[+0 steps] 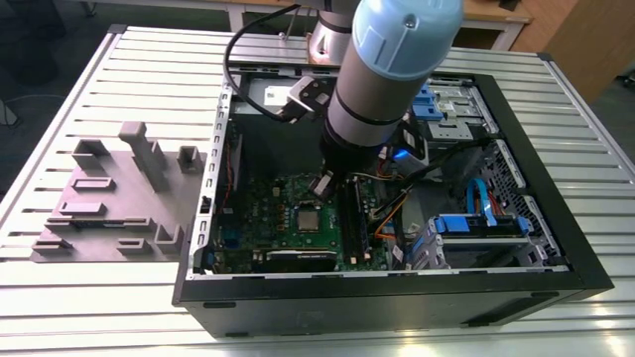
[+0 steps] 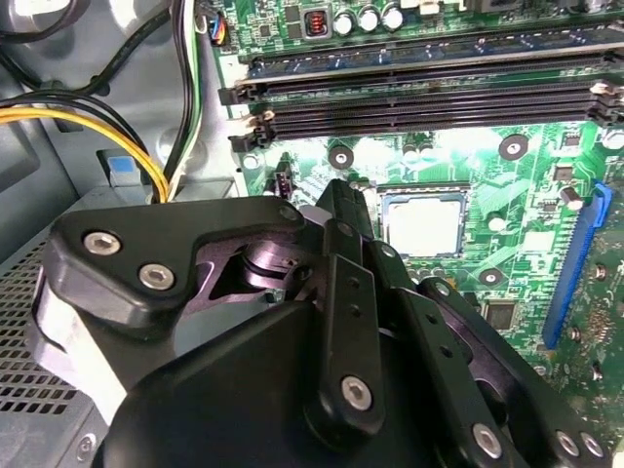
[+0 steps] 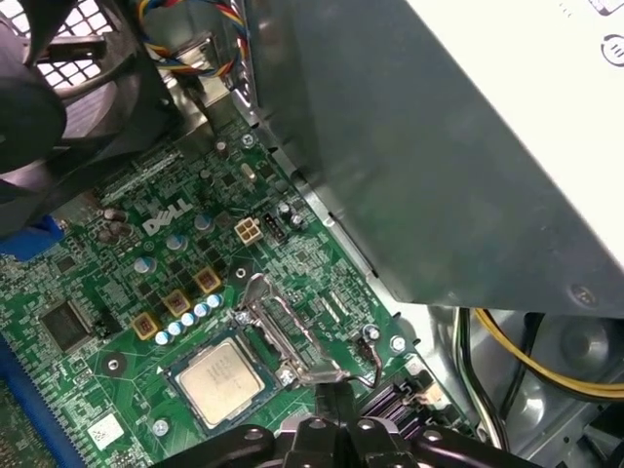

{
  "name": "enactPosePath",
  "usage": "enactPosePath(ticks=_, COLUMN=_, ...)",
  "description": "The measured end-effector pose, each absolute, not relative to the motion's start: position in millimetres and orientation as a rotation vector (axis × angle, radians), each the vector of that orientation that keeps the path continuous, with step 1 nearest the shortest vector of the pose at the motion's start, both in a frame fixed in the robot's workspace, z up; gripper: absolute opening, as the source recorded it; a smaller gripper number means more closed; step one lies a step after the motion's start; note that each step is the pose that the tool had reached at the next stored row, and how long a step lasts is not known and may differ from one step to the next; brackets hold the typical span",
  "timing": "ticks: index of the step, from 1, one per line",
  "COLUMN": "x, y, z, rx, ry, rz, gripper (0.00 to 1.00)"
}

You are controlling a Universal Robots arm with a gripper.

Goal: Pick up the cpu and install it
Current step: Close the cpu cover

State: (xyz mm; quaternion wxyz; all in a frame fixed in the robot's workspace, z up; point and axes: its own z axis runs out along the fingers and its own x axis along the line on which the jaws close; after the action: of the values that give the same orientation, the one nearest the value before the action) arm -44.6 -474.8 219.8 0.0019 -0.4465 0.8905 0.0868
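- One small, flat, square CPU with a pale silver-grey metal top (image 1: 311,220) was visible, seated in its socket on the single green motherboard (image 1: 260,223).
- One open black computer case (image 1: 397,297) lay on its side on the slatted aluminium bench (image 1: 79,297); one grey moulded parts fixture (image 1: 109,216) stood at the exterior view's left of the case.
- Two black memory slots (image 2: 419,93) ran side by side past the socket in the second wrist view.
- One pale blue and grey robot arm (image 1: 382,82) reached steeply down into the case, wrist pointing at the board.
- The black gripper (image 2: 341,219) hung above the board with its fingers drawn together and nothing between them.
- In the second wrist view the CPU (image 2: 423,222) lay just beside the fingertips, apart from them.
- In the first wrist view the CPU (image 3: 220,378) sat near the gripper (image 3: 331,405), with the silver metal socket latch (image 3: 283,331) swung open between them.
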Motion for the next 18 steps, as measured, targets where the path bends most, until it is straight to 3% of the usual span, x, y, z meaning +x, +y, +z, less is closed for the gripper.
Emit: enactPosePath(ticks=18, x=-44.0, y=-484.9, z=219.7, rx=-1.413, ry=2.787, rz=0.277, gripper=0.10)
